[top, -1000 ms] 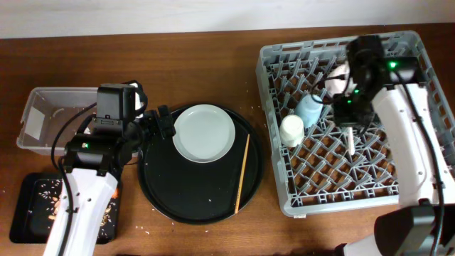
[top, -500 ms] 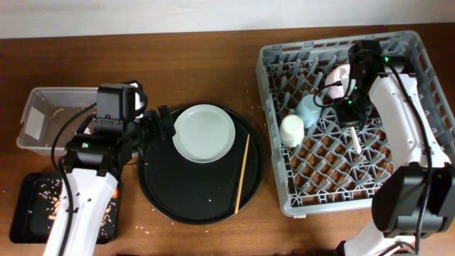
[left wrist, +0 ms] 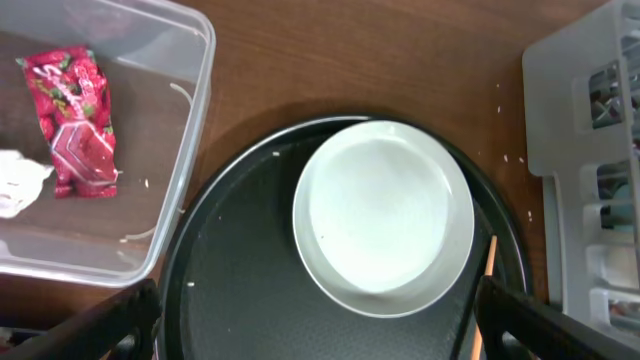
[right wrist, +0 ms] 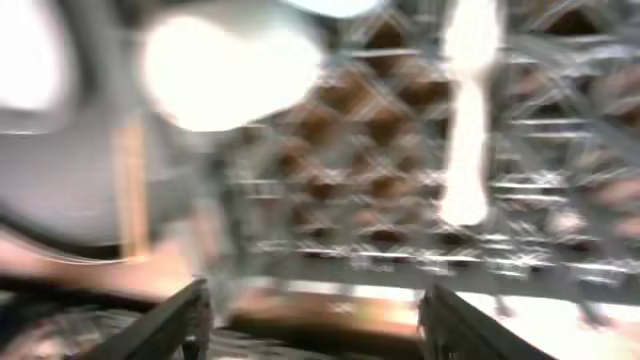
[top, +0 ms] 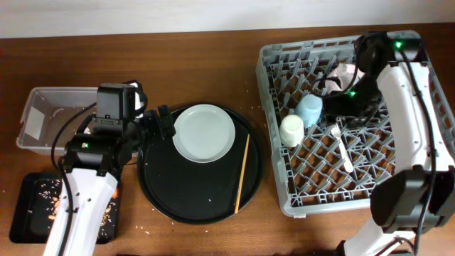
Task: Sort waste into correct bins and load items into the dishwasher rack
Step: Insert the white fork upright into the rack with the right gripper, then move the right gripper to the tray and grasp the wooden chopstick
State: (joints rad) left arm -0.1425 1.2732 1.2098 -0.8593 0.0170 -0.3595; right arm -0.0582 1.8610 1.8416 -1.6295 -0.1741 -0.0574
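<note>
The white fork point(top: 343, 147) point(right wrist: 468, 110) lies loose on the grey dishwasher rack point(top: 284, 192) point(left wrist: 585, 110). My right gripper point(top: 340, 108) point(right wrist: 315, 320) hovers just above it, open and empty; its view is blurred. Left of the fork, a cream cup point(top: 291, 131) point(right wrist: 225, 65) and a light blue cup point(top: 310, 109) stand in the rack. My arm partly hides a pinkish-white bowl point(top: 346, 71). My left gripper point(top: 160, 124) point(left wrist: 320, 340) stands wide open over the pale plate point(top: 204, 133) point(left wrist: 385, 215). A chopstick point(top: 242, 174) point(left wrist: 487, 280) lies right of the plate.
Plate and chopstick rest on a big round black tray point(top: 185, 195) point(left wrist: 240, 290). The clear tub point(top: 32, 107) point(left wrist: 190, 120) at far left holds a red wrapper point(left wrist: 80, 135) and a white napkin point(left wrist: 15, 185). A shallow black tray point(top: 28, 213) with specks sits at the front left.
My right gripper went from shut on the fork to open. The fork now lies tilted on the rack, and the right arm has moved only slightly over the rack. The left arm stayed still.
</note>
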